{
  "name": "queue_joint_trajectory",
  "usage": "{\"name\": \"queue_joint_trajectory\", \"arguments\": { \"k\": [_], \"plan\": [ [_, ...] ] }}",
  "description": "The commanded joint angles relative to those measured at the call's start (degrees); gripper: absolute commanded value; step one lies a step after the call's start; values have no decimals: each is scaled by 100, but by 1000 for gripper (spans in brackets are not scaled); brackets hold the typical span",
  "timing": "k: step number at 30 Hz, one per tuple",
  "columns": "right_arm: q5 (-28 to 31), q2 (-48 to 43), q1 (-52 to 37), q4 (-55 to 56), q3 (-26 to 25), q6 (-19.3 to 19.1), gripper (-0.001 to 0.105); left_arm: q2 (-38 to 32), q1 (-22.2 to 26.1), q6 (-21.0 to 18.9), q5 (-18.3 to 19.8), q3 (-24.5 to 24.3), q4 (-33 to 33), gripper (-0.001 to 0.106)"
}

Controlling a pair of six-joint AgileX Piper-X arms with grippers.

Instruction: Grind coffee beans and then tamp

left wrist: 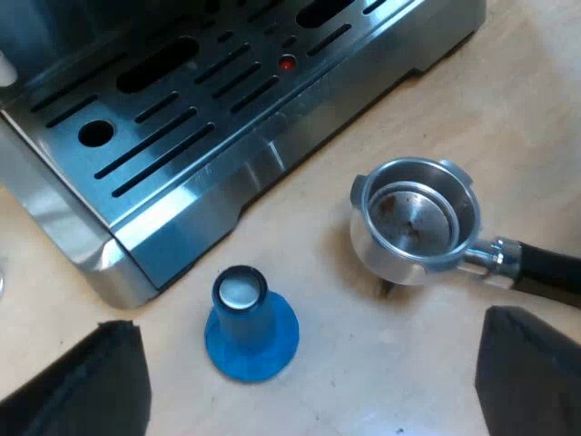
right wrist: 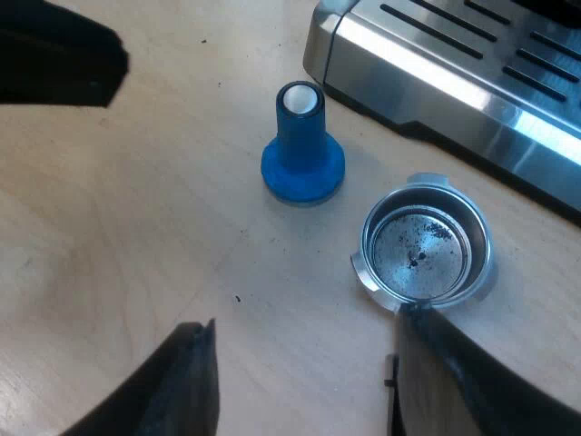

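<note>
- The left gripper [left wrist: 313,322] hangs over the wooden table [left wrist: 390,372]. Its 2 black fingers [left wrist: 91,386] are spread wide, with nothing held between them.
- Under it, the blue tamper [left wrist: 250,322] stands upright on its broad base with its narrow, pale-topped end up.
- The tamper is just off the front corner of the machine [left wrist: 195,213] and does not touch it.
- The metal holder [left wrist: 413,222] lies loose on the table with its cup mouth up, near the tamper but apart from it, with bare wood between the 2.
- A few dark specks mark the bottom of the holder's cup.
- The holder's dark handle [left wrist: 549,272] runs out along the table, away from the tamper.
- The machine's slotted steel tray [left wrist: 172,100] has 1 small red spot [left wrist: 287,64] among the slots.
- The right gripper [right wrist: 304,318] is wide open over the table and has hold of nothing. The tamper and the holder's cup lie just beyond its fingertips.
- 1 of its fingers hangs over bare wood, well apart from the tamper.
- The other finger is right at the holder's handle, close behind the cup. Both are dark and run together, so whether they touch cannot be told.
</note>
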Motion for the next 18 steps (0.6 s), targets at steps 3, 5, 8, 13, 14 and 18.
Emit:
{"name": "queue_joint_trajectory", "arguments": {
  "k": [3,5,8,13,14,18],
  "plan": [
    [0,-55,-38,-28,-46,-91,47,292,-36,19,-59,245,-575,75],
    [0,-55,-38,-28,-46,-91,47,446,-36,19,-59,329,-835,75],
    [0,-55,-38,-28,-46,-91,47,658,-36,19,-171,365,-1088,75],
    [0,-55,-38,-28,-46,-91,47,1135,-36,19,-208,362,-1293,75],
    [0,-55,-38,-28,-46,-91,47,1235,-36,19,-208,362,-1360,75],
    [0,-55,-38,-28,-46,-91,47,1522,-36,19,-220,362,-1576,75]
  ]
}}
